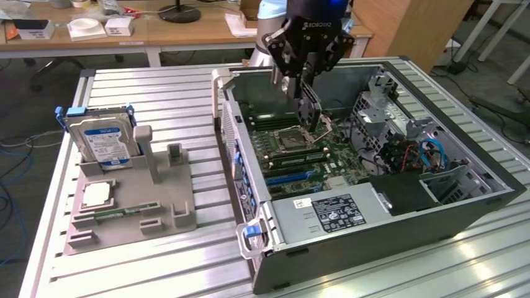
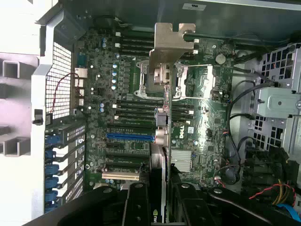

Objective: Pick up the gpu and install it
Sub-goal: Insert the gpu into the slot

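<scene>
The gpu (image 1: pixel 309 112) hangs upright, edge down, inside the open computer case (image 1: pixel 463 211), above the motherboard (image 1: pixel 290 158) near the processor socket. My gripper (image 1: pixel 296 84) is shut on its upper edge. In the wrist view the gpu (image 2: pixel 171 42) shows edge-on between my black fingers (image 2: pixel 136 205), its silvery end bracket at the far end over the socket area. The card is apart from the board. The blue expansion slot (image 2: pixel 130 137) lies off to one side of the card.
On the exterior view's left a grey holder (image 1: pixel 157 211) carries a silver hard drive (image 1: pixel 103 139) and a square processor chip (image 1: pixel 98 194). Inside the case are the power supply (image 1: pixel 331 214), a drive cage (image 1: pixel 389 124) and loose cables (image 1: pixel 431 155).
</scene>
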`<act>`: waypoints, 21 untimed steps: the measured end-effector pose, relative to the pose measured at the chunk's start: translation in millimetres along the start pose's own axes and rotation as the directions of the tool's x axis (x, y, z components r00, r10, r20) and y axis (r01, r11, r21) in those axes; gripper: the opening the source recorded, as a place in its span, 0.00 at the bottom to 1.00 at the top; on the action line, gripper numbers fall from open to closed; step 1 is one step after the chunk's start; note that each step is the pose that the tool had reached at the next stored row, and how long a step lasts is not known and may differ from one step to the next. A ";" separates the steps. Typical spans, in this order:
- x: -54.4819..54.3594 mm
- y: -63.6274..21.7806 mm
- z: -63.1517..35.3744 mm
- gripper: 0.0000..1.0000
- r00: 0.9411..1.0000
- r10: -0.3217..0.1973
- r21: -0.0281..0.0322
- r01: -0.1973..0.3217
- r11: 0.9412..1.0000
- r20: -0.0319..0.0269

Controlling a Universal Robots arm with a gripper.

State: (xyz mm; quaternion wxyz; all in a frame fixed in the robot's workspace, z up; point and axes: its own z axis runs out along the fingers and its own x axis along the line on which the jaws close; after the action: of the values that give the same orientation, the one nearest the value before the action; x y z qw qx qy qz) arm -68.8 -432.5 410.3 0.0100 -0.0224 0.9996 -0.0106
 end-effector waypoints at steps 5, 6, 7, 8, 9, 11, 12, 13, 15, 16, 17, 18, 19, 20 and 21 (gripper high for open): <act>0.0 0.0 0.0 0.26 1.000 0.000 0.000 0.000 1.000 0.000; 0.0 0.0 0.0 0.26 1.000 0.000 0.000 0.000 1.000 0.000; 0.0 0.0 0.0 0.26 1.000 0.000 0.000 0.000 1.000 0.000; 0.0 0.0 0.0 0.26 1.000 0.000 0.000 0.000 1.000 0.000; 0.0 0.0 0.0 0.26 1.000 0.000 0.000 0.000 1.000 0.000; 0.0 0.0 0.0 0.26 1.000 0.000 0.000 0.000 1.000 0.000; 0.0 0.0 0.0 0.26 1.000 0.000 0.000 0.000 1.000 0.000; 0.0 0.0 0.0 0.26 1.000 0.000 0.000 0.000 1.000 0.000; 0.0 0.0 0.0 0.26 1.000 -0.006 0.000 0.006 1.000 0.000; 0.0 0.0 0.0 0.26 1.000 -0.015 0.000 0.015 1.000 0.000; 0.0 0.0 0.1 0.26 1.000 -0.019 0.000 0.019 1.000 0.000; 0.0 0.0 0.0 0.26 1.000 -0.020 0.000 0.020 1.000 0.000; 0.0 0.0 0.0 0.26 1.000 -0.020 0.000 0.020 1.000 0.000; 0.0 0.0 0.0 0.26 1.000 -0.020 0.000 0.020 1.000 0.000; 0.0 0.0 0.0 0.26 1.000 -0.020 0.000 0.020 1.000 0.000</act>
State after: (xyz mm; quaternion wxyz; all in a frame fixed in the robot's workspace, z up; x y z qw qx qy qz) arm -68.7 -432.5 410.3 0.0101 -0.0323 0.9994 -0.0105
